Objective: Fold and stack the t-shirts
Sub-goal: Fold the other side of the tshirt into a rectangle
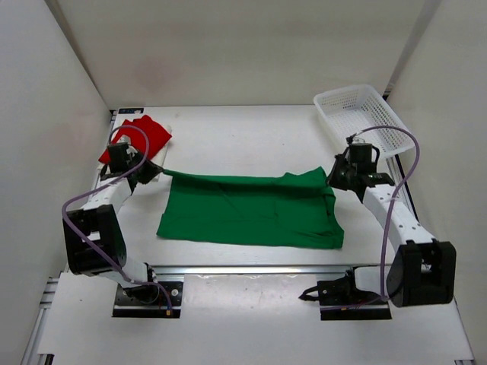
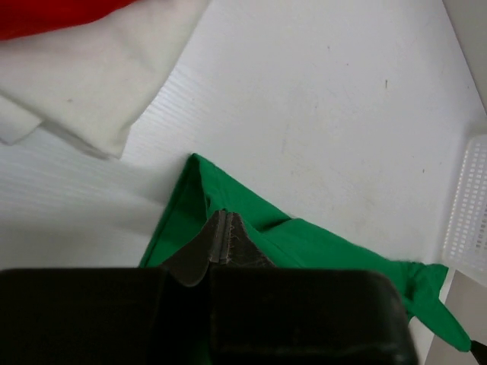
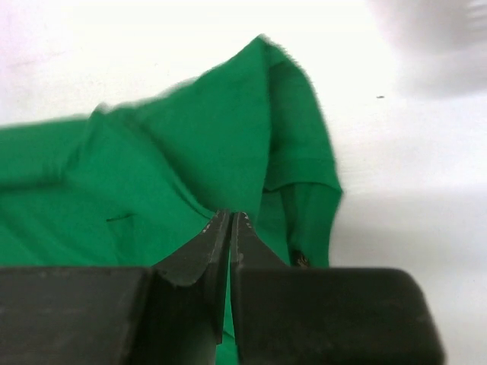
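Pinch at both ends: clamped far edge of green t-shirt [image 1: 251,217] in left gripper [image 1: 157,173] and right gripper [image 1: 332,180], equally near. Stretched taut left-right, near half flat on table [image 1: 243,137].

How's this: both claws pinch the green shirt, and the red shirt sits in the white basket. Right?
One slip. The red t-shirt is not in the basket; it lies on the white t-shirt at the far left, as the top and left wrist views show. The left gripper and right gripper do pinch the green t-shirt.
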